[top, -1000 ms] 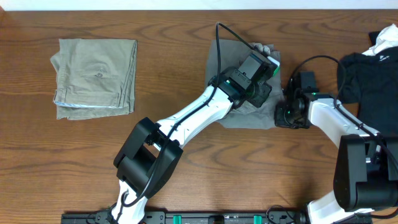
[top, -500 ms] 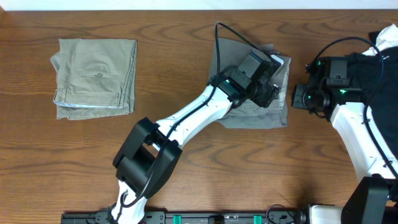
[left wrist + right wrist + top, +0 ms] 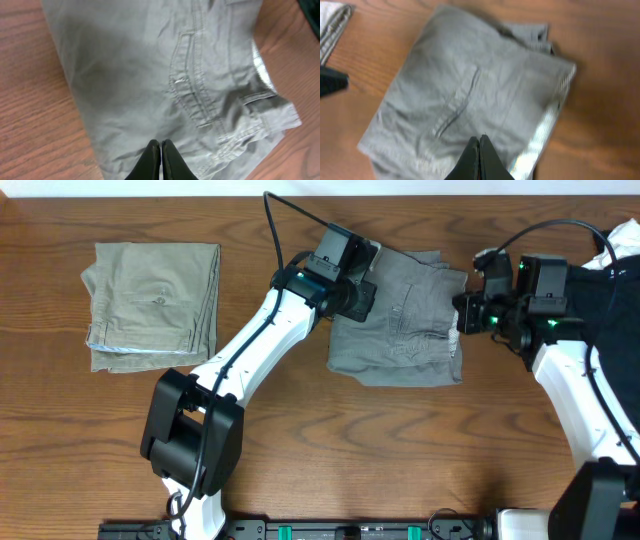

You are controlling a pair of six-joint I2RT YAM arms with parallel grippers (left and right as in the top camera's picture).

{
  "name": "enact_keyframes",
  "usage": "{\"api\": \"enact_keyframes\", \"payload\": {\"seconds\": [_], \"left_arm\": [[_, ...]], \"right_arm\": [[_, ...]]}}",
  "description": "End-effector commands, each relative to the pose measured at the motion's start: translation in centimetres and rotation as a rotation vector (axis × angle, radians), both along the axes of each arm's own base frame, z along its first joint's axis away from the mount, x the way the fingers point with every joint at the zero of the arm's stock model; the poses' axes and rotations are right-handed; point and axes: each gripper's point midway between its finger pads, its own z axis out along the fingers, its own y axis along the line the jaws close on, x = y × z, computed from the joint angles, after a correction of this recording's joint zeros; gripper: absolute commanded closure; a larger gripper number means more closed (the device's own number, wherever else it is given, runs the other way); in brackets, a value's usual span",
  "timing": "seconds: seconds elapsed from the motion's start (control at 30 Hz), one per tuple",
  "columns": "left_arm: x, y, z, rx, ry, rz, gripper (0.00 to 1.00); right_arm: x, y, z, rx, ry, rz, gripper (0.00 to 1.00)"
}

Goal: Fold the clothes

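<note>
Below my left claw (image 3: 160, 143) and right claw (image 3: 479, 138), both pinched closed and empty, wrinkled mid-grey woven cotton shorts (image 3: 150, 75) are lying; overhead and right wrist are showing folded khaki-beige trousers (image 3: 155, 300).

You are looking straight down from overhead on the brown wooden table (image 3: 300, 450); both wrist cameras are hovering close, facing down on the same wrinkled mid-grey woven cotton shorts (image 3: 405, 330).
</note>
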Motion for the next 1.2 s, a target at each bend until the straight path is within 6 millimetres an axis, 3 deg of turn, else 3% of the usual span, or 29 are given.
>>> {"api": "enact_keyframes", "payload": {"seconds": [0.0,0.13,0.37,0.5,0.63,0.77,0.9,1.03,1.17], "left_arm": [[-0.9,0.5,-1.8,0.038,0.020,-0.029,0.94],[-1.6,0.6,-3.8,0.058,0.064,-0.036,0.94],[-3.1,1.4,-9.4,0.126,0.183,-0.039,0.94],[-4.5,1.9,-13.4,0.181,0.277,-0.047,0.94],[-5.6,2.3,-16.4,0.222,0.346,-0.051,0.94],[-5.6,2.3,-16.6,0.224,0.349,-0.052,0.94],[-5.5,2.3,-16.6,0.223,0.347,-0.052,0.94],[-5.4,2.2,-16.3,0.218,0.339,-0.052,0.94],[-4.5,1.6,-13.3,0.181,0.281,-0.045,0.94]], "right_arm": [[2.0,0.4,-1.1,0.003,-0.034,0.047,0.99],[4.7,-0.1,-4.2,-0.011,-0.058,0.032,0.99],[8.9,-4.1,-10.8,-0.151,-0.093,-0.102,0.99],[9.7,-4.5,-14.0,-0.174,-0.103,-0.085,0.99],[10.0,-4.5,-14.8,-0.173,-0.111,-0.085,0.99],[10.8,-3.7,-12.3,-0.137,-0.180,-0.054,0.99],[10.3,-0.7,-5.5,0.009,-0.274,0.057,0.99],[7.3,1.4,1.0,0.177,-0.247,0.081,0.99],[3.4,1.5,2.5,0.200,-0.117,0.051,0.99]]}}
